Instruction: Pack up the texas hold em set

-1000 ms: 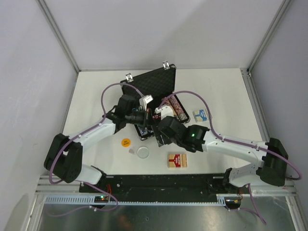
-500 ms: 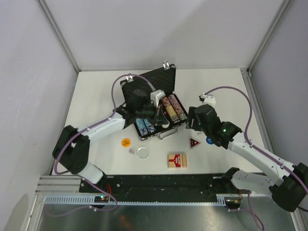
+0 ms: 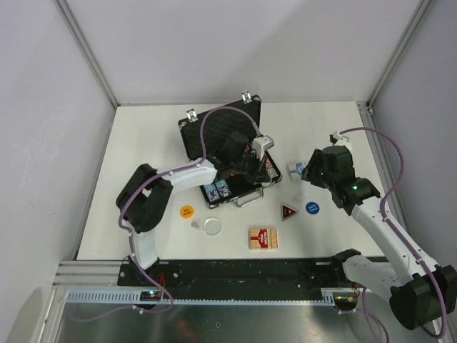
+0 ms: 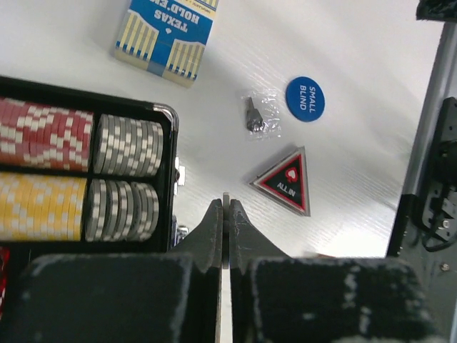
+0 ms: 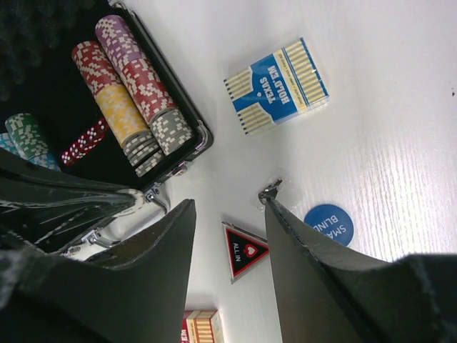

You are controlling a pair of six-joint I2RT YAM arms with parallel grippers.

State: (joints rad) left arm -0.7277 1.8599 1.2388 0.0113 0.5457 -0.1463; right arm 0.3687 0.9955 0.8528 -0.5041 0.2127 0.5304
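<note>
Collecting loose pieces
Right hand (image 5: 228,204) spread near blue card deck (image 5: 275,86), its likely pickup; left hand (image 4: 225,207) closed on a thin white round button.

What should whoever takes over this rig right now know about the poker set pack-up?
Left end effector shut on a thin white round button, beside the briefcase edge. Right end effector open, empty, near the small clear bag. Chips and red dice sit in the open briefcase. Out on the table: blue deck, red deck, Small Blind button, All In triangle, orange button, pale round button. Left to do: load those, close the lid.
</note>
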